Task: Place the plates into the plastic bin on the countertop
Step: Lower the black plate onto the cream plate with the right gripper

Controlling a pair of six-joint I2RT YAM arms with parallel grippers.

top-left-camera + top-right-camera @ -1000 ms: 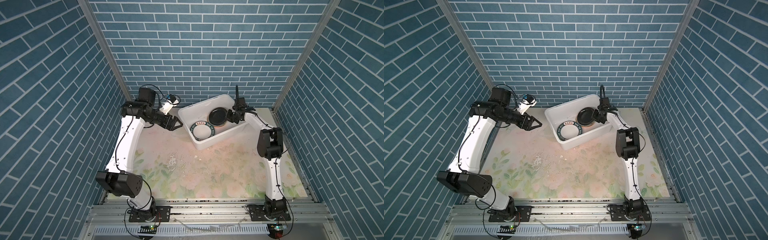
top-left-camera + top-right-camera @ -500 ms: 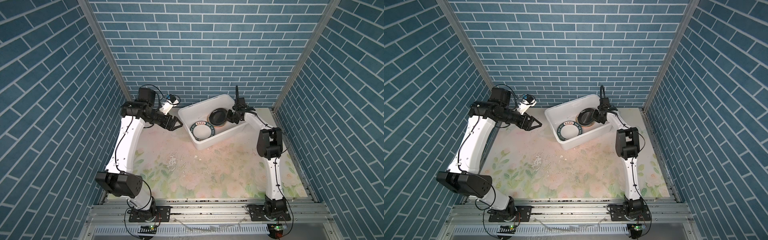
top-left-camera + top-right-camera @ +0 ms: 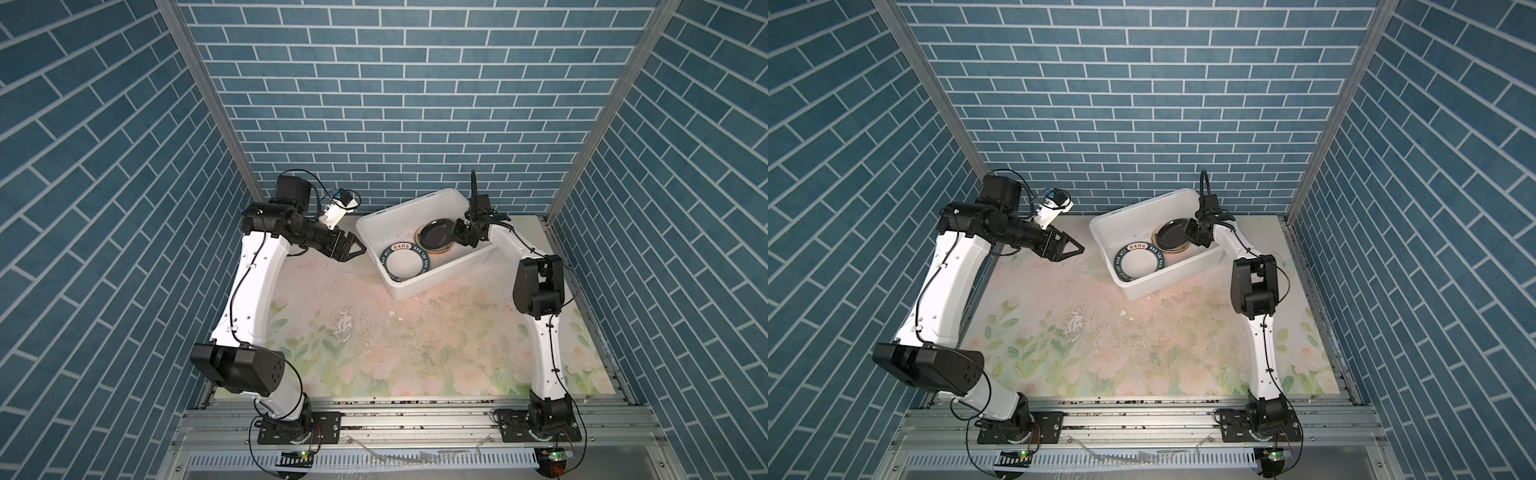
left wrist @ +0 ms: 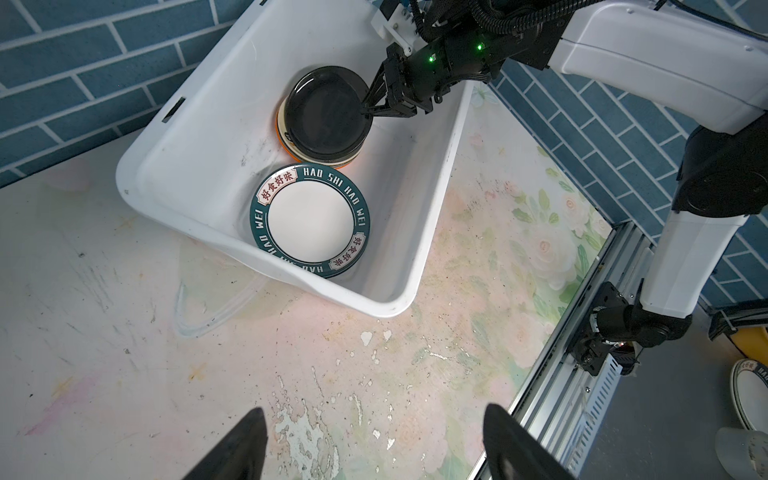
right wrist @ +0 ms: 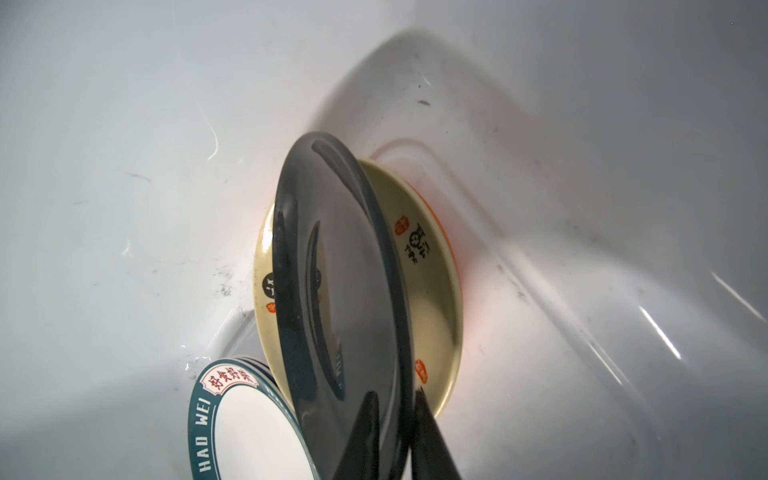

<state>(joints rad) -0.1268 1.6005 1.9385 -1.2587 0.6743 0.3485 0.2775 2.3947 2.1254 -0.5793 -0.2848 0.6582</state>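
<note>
Across the far end of the counter (image 3: 415, 353), in both top views, the plastic bin (image 3: 440, 275) sits askew near the blue brick wall (image 3: 395, 104). Inside it lie a lettered plate (image 3: 405, 262), white with a dark green rim, toward the nearer end, and a black plate (image 3: 435, 237) beyond it. The right end effector (image 3: 454, 236) reaches over the bin's right-hand rim to the black plate's edge. The left end effector (image 3: 358, 248) hangs above the counter just outside the bin's left wall, released and empty.

Left wrist view: the left end effector (image 4: 376, 409) shows two fingers spread wide, with only chipped counter (image 4: 124, 332) between them. Beyond, the plastic bin (image 4: 199, 137) holds the lettered plate (image 4: 309, 218), one edge hidden behind the near rim, and the black plate (image 4: 324, 116) on top of other plates. The right end effector (image 4: 366, 110) meets the black plate at its rim.

Right wrist view: the right end effector (image 5: 395, 395) has one finger over and one under the rim of the black plate (image 5: 332, 270), loosening its grip. The plate is tilted, gripped edge raised. Beneath it lies a cream-yellow plate (image 5: 432, 299) with dark and red marks; under that, an orange plate (image 5: 441, 219) shows as a thin edge. The lettered plate (image 5: 249, 432) lies just beside them.
</note>
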